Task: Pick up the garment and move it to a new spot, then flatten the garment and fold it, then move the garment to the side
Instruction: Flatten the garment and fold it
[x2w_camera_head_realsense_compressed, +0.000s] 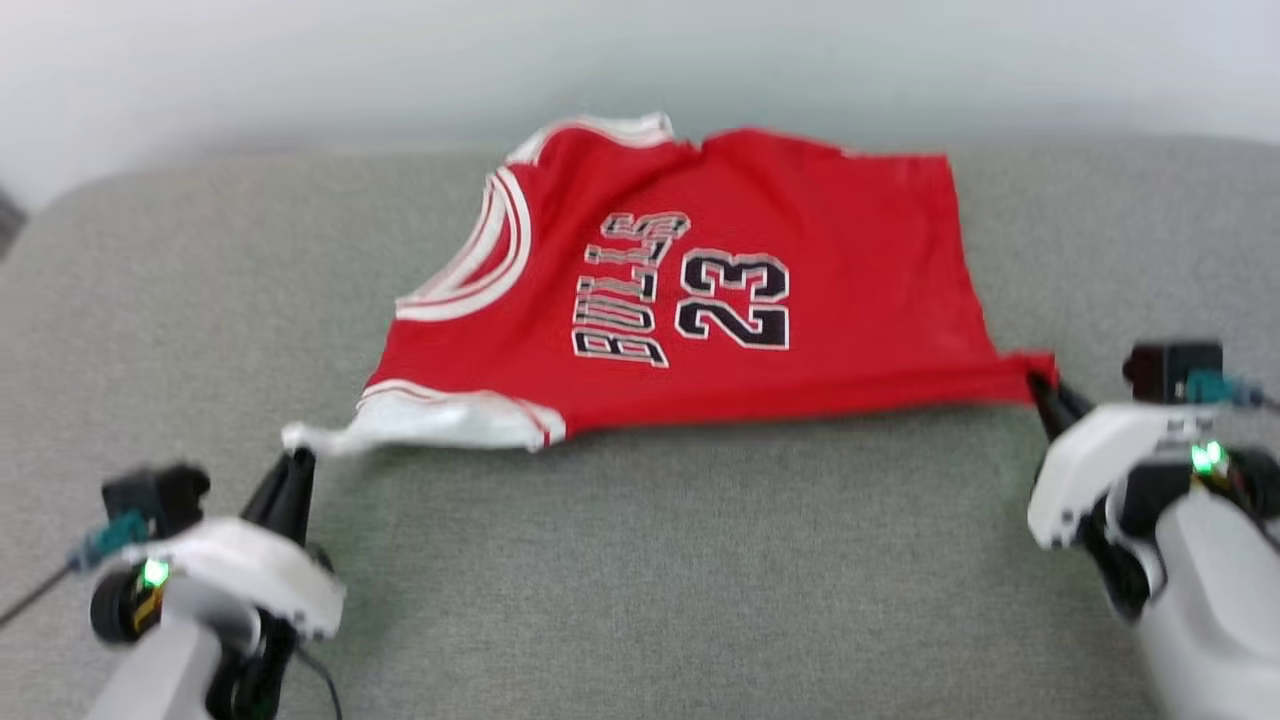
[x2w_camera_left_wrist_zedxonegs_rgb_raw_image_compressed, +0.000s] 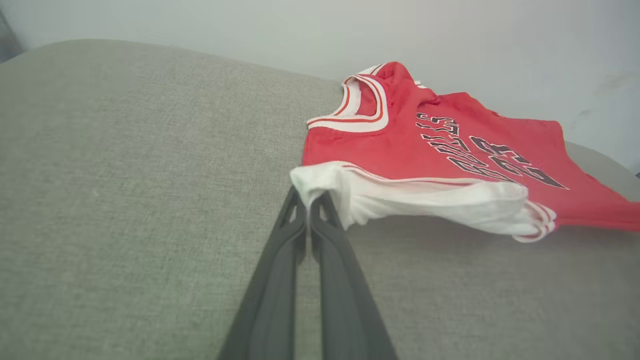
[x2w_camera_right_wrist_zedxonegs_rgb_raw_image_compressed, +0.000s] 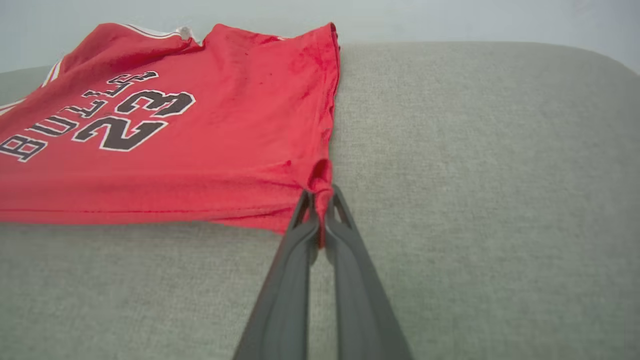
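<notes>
**A:** Surface first?

**B:** Grey fabric-covered worktop (x2w_camera_head_realsense_compressed: 640, 560), rounded far corners, pale wall behind the far edge.

**A:** Where is the garment?

**B:** The garment (x2w_camera_head_realsense_compressed: 830, 260) is front up across the middle, nearer the far edge. The collar faces the left edge and the hem faces the right edge. Its near side is drawn into a straight line between the two arms. A shadow under it suggests that side is slightly raised.

**A:** Grips?

**B:** The left gripper (x2w_camera_head_realsense_compressed: 297, 462) has its fingers pressed together, pinching the tip of the white sleeve (x2w_camera_head_realsense_compressed: 440, 420). The right gripper (x2w_camera_head_realsense_compressed: 1040, 385) is likewise closed, pinching the near hem corner (x2w_camera_head_realsense_compressed: 1030, 365). Both bites look shallow, just a nub of cloth.

**A:** Stage, by your reading?

**B:** Probably spreading it flat, with the fold not yet begun.

**A:** What could go wrong?

**B:** More outward pull could slip the sleeve tip free, since jersey is slick and the hold is small. That side would then collapse and wrinkle. The sleeve also stretches before the body does, so uneven tension could skew the shirt. The far shoulder looks bunched near the far edge, and a tug toward the near edge might drag that crease along instead of smoothing it.
</notes>
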